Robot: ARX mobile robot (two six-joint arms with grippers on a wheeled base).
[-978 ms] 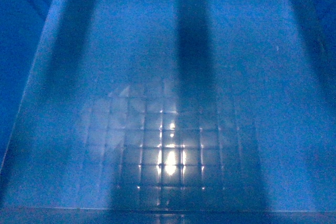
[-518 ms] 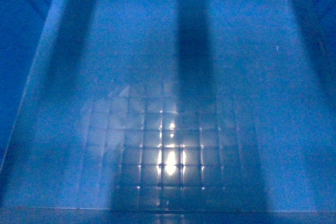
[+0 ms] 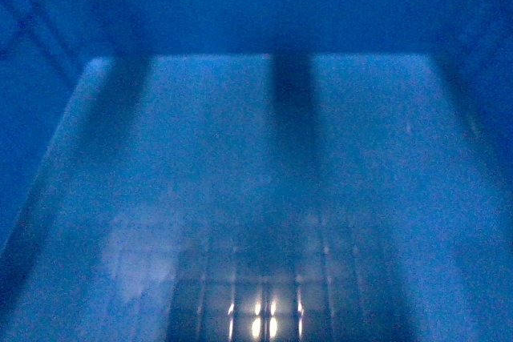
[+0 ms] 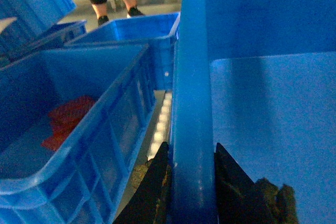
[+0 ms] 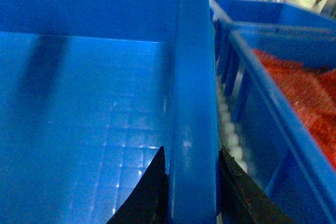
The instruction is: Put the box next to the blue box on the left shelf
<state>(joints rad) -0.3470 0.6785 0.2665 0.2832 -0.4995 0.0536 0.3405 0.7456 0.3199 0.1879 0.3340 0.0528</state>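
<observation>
The large bright-blue plastic crate (image 3: 272, 182) hangs between both arms, left pincer (image 4: 191, 169) and right pincer (image 5: 191, 174) each clenched astride a side rim, over the white-roller shelf (image 4: 160, 129), neighbouring blue crates (image 4: 79, 145) close on both sides.

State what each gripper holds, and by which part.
Both hold the box: left gripper clamps its left rim, right gripper its right rim.
</observation>
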